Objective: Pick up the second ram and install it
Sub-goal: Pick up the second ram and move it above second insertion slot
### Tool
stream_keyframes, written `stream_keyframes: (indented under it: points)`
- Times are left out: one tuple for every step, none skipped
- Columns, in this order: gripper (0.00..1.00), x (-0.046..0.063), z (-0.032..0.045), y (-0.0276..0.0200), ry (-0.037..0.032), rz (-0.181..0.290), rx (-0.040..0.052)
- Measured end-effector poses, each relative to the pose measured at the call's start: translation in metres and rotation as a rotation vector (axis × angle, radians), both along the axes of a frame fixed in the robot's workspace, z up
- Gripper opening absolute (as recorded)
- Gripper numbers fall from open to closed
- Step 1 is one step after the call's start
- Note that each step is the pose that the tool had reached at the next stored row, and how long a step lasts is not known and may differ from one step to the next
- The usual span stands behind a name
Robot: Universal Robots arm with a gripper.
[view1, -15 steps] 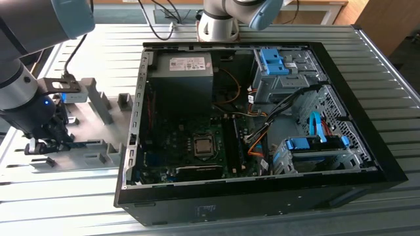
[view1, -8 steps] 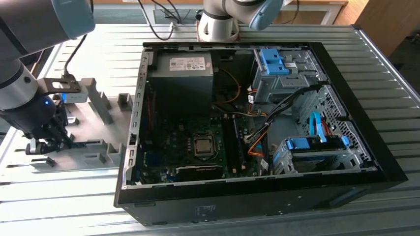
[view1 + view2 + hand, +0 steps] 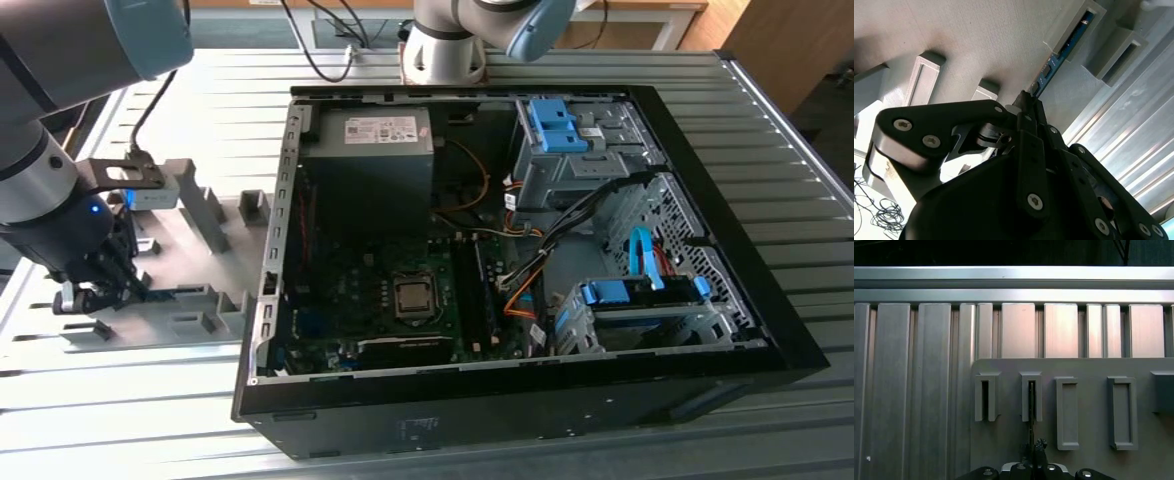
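While the exterior view takes in the whole table, the gripper (image 3: 96, 298) hangs low over the grey plate (image 3: 180, 260) at the exterior view's left, beside the open computer case (image 3: 534, 400). The second wrist view comes close. It shows the blue-green side of the second ram (image 3: 1054, 65), with one end in a holder block (image 3: 1061, 35) and the fingers pinched narrow on the other end. The first wrist view looks along the plate, so the ram is a thin dark line standing in its slot.

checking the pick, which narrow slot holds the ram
The slot in line with the gripper; the second ram stands in it, its neighbour is empty.
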State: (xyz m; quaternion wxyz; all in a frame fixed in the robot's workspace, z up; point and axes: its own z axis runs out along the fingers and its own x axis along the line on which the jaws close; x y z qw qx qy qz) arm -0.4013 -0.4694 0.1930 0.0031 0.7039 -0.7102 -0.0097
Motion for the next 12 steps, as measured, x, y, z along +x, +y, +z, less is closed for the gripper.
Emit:
stream_keyframes:
  points:
    - [0.14, 0.0000, 0.0000, 0.0000, 0.0000, 0.000, 0.0000]
    - [0.14, 0.0000, 0.0000, 0.0000, 0.0000, 0.000, 0.0000]
    - [0.14, 0.0000, 0.0000, 0.0000, 0.0000, 0.000, 0.0000]
    - [0.14, 0.0000, 0.0000, 0.0000, 0.0000, 0.000, 0.0000]
    - [0.14, 0.0000, 0.0000, 0.0000, 0.0000, 0.000, 0.0000]
    - [0.14, 0.0000, 0.0003, 0.0000, -0.0002, 0.000, 0.0002]
    - [0.14, 0.0000, 0.0012, 0.0000, 0.0000, 0.000, 0.0001]
    - [0.14, 0.0000, 0.0020, 0.0000, 0.0000, -0.001, 0.0000]
    - [0.14, 0.0000, 0.0028, 0.0000, 0.0000, -0.003, 0.0000]
    - [0.14, 0.0000, 0.0039, 0.0000, 0.0000, -0.006, 0.0000]
    - [0.14, 0.0000, 0.0050, 0.0000, -0.0001, -0.009, -0.0001]
    - [0.14, 0.0000, 0.0066, 0.0000, 0.0000, -0.012, -0.0002]
